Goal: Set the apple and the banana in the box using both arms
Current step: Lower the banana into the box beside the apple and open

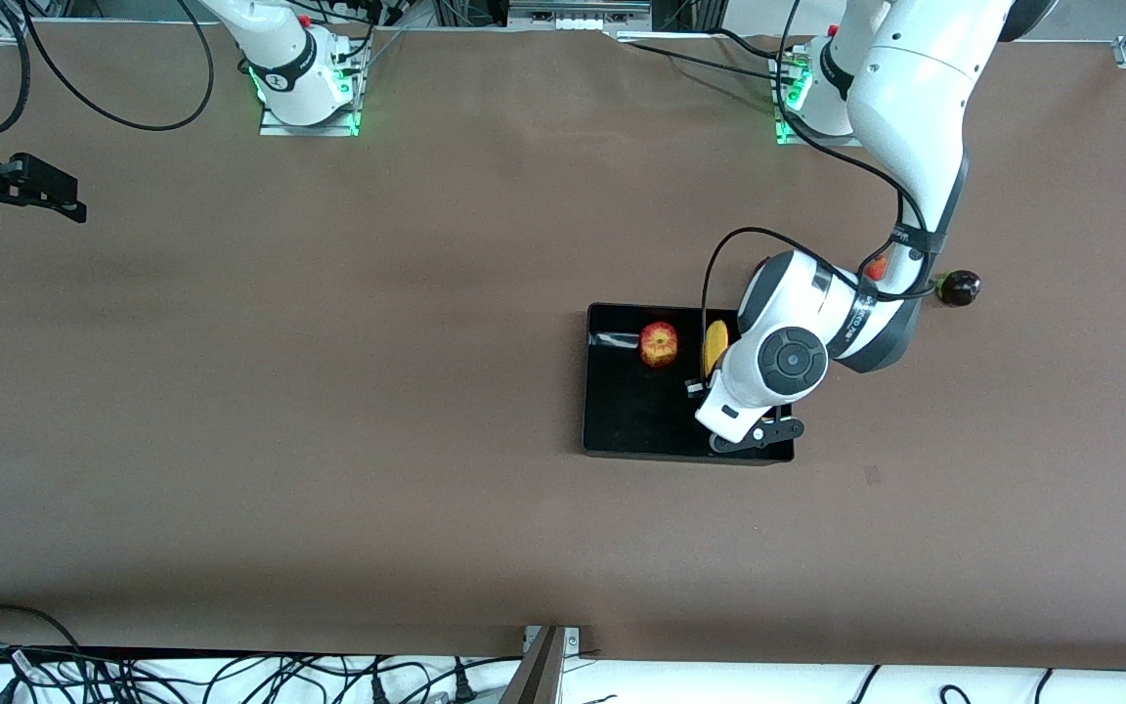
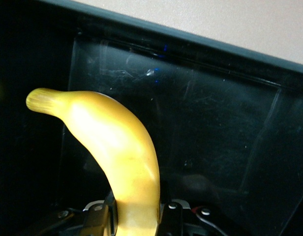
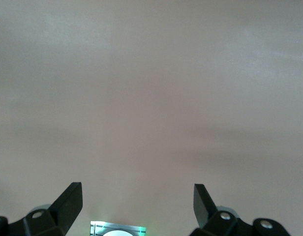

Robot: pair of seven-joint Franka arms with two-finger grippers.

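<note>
Yellow banana (image 2: 119,152) clamped in my left gripper (image 2: 136,219), fingers pinching near one end, rest of fruit sticking out over black box (image 1: 622,430). Skin smooth, likely slippery; flesh soft, so I judge light squeeze at thick middle safest. Apple (image 1: 659,344) already lying in box, firm, round, apt to roll. My right gripper (image 3: 136,196) spread wide, holding nothing, waiting over bare table (image 1: 328,391) at right arm's end.
</note>
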